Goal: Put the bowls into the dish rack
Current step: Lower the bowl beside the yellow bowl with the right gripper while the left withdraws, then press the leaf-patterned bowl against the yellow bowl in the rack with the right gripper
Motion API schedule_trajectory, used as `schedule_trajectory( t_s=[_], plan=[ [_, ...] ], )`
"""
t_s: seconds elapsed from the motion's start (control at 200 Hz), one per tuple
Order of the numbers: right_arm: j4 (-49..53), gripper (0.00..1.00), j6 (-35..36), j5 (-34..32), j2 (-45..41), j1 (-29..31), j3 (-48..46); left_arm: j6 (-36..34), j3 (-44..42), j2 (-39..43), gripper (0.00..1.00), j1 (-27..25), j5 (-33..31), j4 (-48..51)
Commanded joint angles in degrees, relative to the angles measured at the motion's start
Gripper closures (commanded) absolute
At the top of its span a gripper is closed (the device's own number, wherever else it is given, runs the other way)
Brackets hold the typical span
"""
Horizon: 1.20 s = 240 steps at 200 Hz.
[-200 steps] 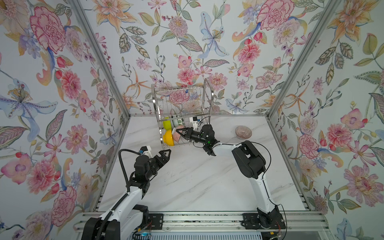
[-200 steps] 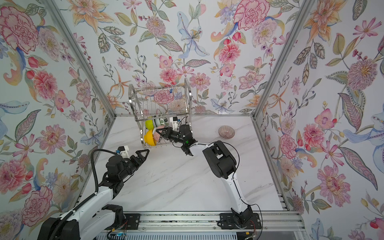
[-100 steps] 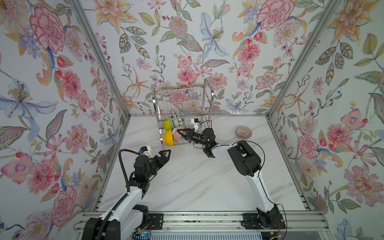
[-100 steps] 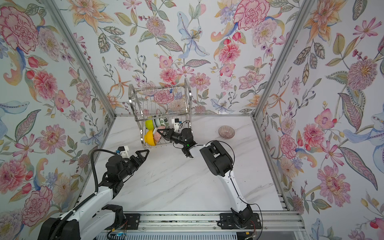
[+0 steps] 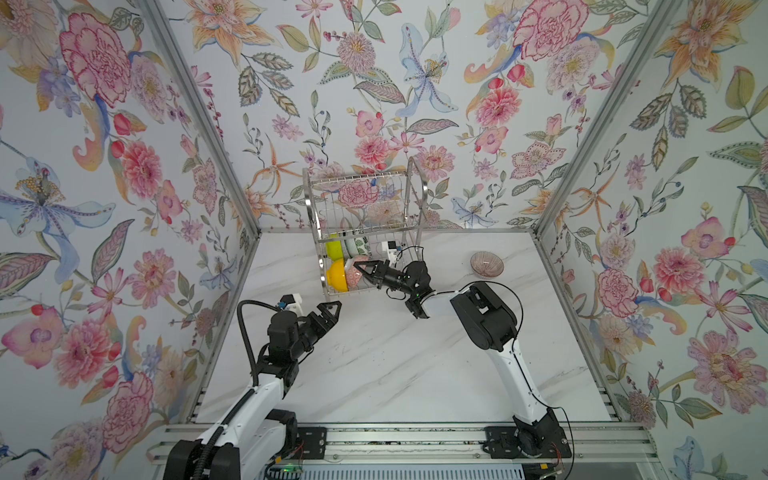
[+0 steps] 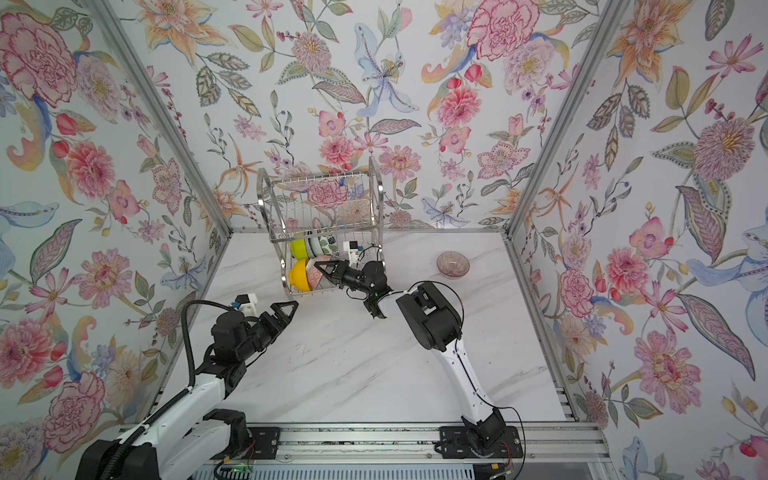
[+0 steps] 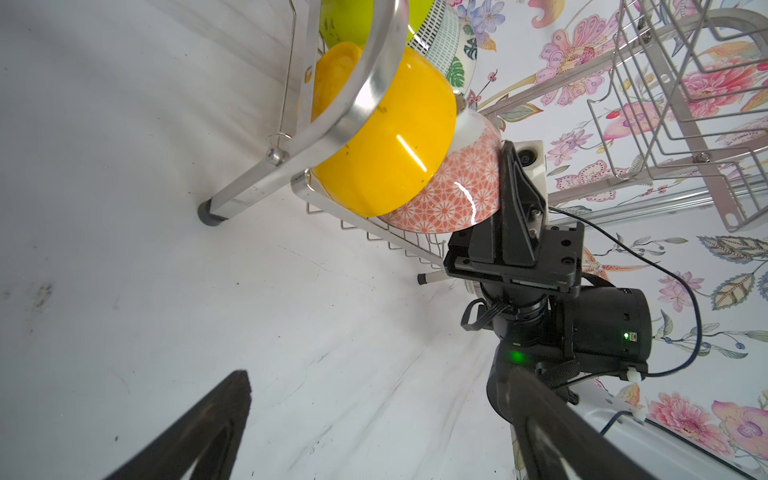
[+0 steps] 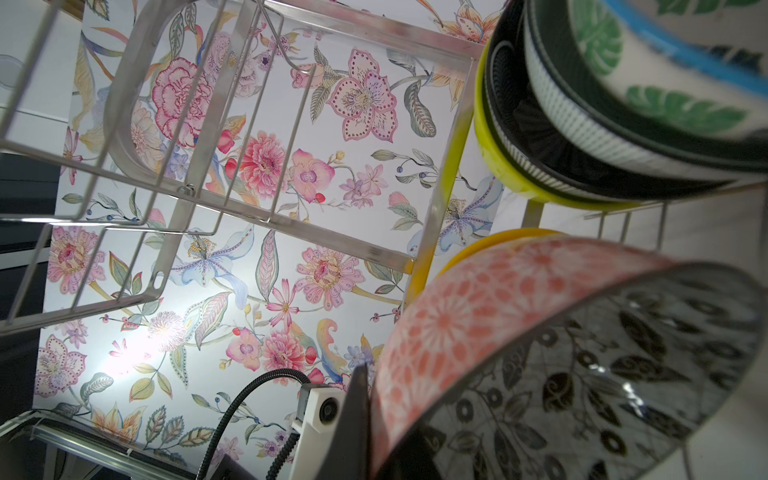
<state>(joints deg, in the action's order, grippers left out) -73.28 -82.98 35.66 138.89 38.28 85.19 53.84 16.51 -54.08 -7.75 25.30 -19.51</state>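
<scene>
Slippage worries me: my right fingers [image 5: 365, 270] are clamped shut on the rim of the coral-patterned bowl [image 7: 453, 187], which leans on the yellow bowl [image 7: 386, 137] in the lower tier of the dish rack [image 5: 409, 195]. If I let go before it is seated, it could roll off the wires. My left fingers [image 5: 328, 311] hang wide open and empty over the worktop [image 5: 395, 365].

My left arm [image 5: 266, 386] comes up from 7 o'clock. Its left gripper [image 5: 330, 315] points toward 1 o'clock, fingers spread wide, holding nothing. My right arm [image 5: 509, 365] bends at the elbow and reaches toward 9 o'clock. The right gripper [image 5: 360, 269] pinches the pink bowl [image 7: 453, 195] by its rim.
</scene>
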Motion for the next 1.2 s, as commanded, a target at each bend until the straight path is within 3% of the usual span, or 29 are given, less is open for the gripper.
schedule_trajectory(
  t_s=[0.0, 0.661, 1.196],
  plan=[
    [-6.9, 1.0, -1.6, 1.4, 1.8, -0.3, 1.4, -1.1, 1.2, 1.2, 0.01, 0.7, 0.6, 1.3],
    [-9.5, 1.0, -3.2, 3.8, 4.1, -0.2, 1.8, -0.9, 0.4, 1.9, 0.01, 0.7, 0.0, 1.9],
    [-3.7, 1.0, -1.8, 5.5, 6.3, 0.3, 4.2, -0.8, -0.1, 2.7, 0.01, 0.7, 0.2, 2.1]
  ],
)
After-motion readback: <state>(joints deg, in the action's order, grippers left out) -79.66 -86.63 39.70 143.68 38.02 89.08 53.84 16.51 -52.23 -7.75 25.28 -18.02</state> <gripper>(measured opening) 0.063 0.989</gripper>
